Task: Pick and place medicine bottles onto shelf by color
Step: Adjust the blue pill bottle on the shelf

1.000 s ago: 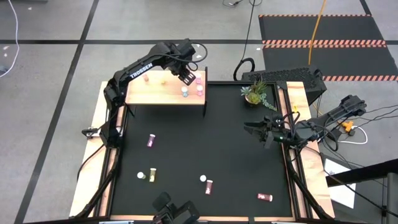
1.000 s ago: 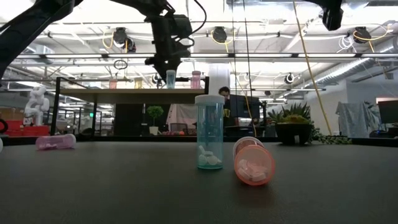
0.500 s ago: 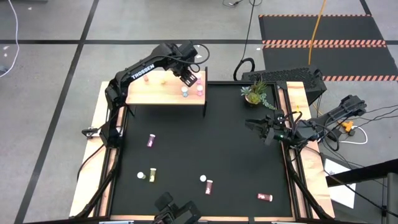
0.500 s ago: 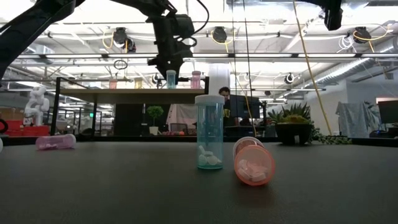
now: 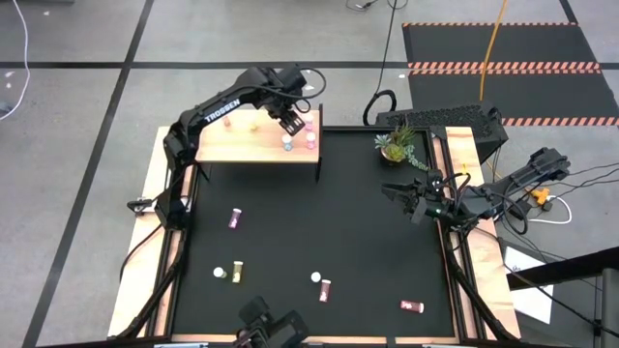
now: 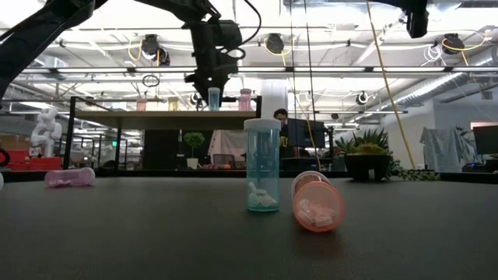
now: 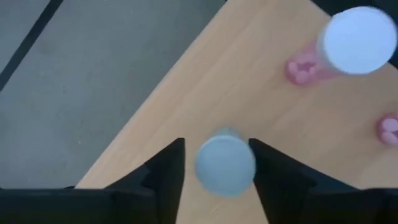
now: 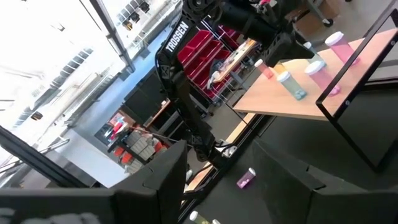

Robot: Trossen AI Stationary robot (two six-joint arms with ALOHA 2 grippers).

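While the blue-teal bottle (image 7: 225,165) is stood on the shelf (image 5: 242,145) beside two pink bottles (image 5: 310,138), the placing step is judged nearly done; the left tool (image 7: 217,168) is seen released around it, and a straight lift clear is called for next; the right tool (image 5: 398,196) is held open above the tabletop (image 5: 368,251)

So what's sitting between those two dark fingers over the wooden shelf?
A blue-teal bottle with a white cap, standing upright on the shelf. The left wrist view shows it between the left gripper's fingers, with a slim gap on the left side only.
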